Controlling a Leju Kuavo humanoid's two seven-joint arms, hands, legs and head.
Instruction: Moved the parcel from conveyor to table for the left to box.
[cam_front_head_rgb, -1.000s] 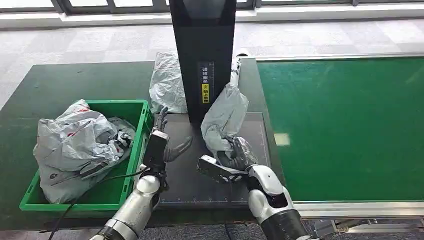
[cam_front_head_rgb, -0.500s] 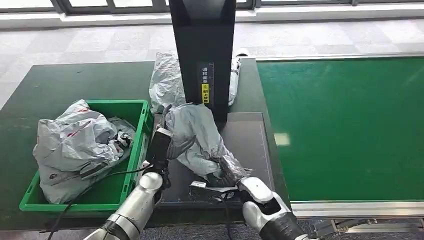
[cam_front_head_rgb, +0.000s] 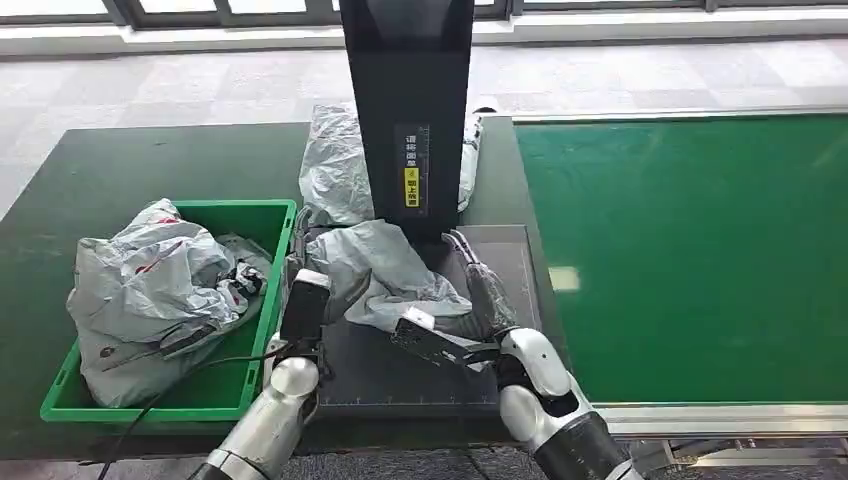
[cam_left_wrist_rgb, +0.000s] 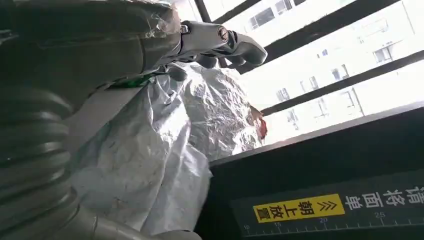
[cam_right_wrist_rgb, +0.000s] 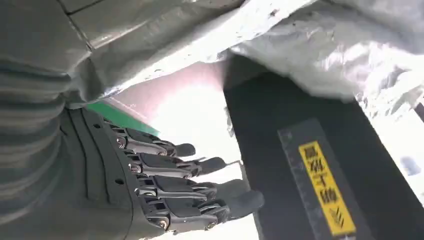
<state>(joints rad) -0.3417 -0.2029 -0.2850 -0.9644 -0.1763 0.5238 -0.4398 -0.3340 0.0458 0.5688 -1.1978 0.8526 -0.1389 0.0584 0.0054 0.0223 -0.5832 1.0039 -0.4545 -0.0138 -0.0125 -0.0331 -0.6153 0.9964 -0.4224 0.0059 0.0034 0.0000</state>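
Head view: a crumpled grey parcel (cam_front_head_rgb: 385, 275) lies on the dark mat (cam_front_head_rgb: 420, 370) of the worktop (cam_front_head_rgb: 150, 170), at the foot of a black upright scanner column (cam_front_head_rgb: 408, 100) that carries a yellow label (cam_front_head_rgb: 410, 186). The robot's left hand (cam_front_head_rgb: 306, 300) reaches in at the parcel's near-left edge, just beside the green bin (cam_front_head_rgb: 270, 330), which holds more grey bags (cam_front_head_rgb: 150, 290). In the left wrist view the left hand (cam_left_wrist_rgb: 200, 42) has its fingers (cam_left_wrist_rgb: 240, 47) stretched out beside the silvery wrapping (cam_left_wrist_rgb: 165, 150), touching it; whether they actually grip the bag cannot be told. The right hand (cam_front_head_rgb: 480, 290) is held above the mat just right of the parcel, fingers stretched toward the column. In the right wrist view the right hand (cam_right_wrist_rgb: 165, 190) shows its fingers (cam_right_wrist_rgb: 220, 192) straight and slightly apart, holding nothing, with the parcel's wrapping (cam_right_wrist_rgb: 325, 55) overhead and the column's yellow label (cam_right_wrist_rgb: 325, 190) beyond. Another grey bag (cam_front_head_rgb: 335, 165) sits behind the column on the worktop. The green conveyor belt (cam_front_head_rgb: 700, 250) runs along the right.
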